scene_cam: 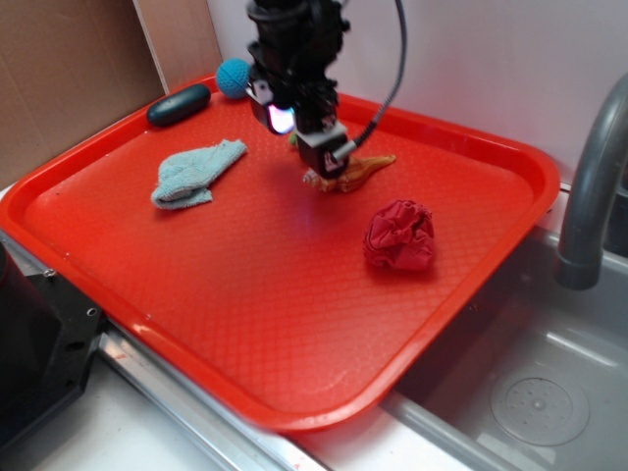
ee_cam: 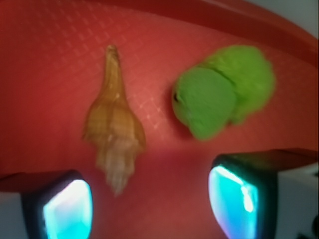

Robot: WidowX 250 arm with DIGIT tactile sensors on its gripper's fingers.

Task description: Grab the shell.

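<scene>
The shell (ee_cam: 113, 134) is a tan, ribbed spiral conch with a long pointed tail. It lies flat on the red tray (ee_cam: 50, 74), just ahead of my left fingertip, tail pointing away. In the exterior view the shell (scene_cam: 361, 173) lies right under and beside my gripper (scene_cam: 319, 162), partly hidden by it. My gripper (ee_cam: 149, 209) is open, its two glowing cyan pads wide apart with bare tray between them. It holds nothing.
A round green plush toy (ee_cam: 222, 94) sits right of the shell, near the tray's far rim. In the exterior view a red wrinkly cloth ball (scene_cam: 399, 235), a light blue cloth (scene_cam: 194, 174), a dark oval object (scene_cam: 180, 104) and a blue ball (scene_cam: 234, 78) lie on the tray (scene_cam: 245, 324). A sink (scene_cam: 530, 392) and faucet (scene_cam: 589, 186) are to the right.
</scene>
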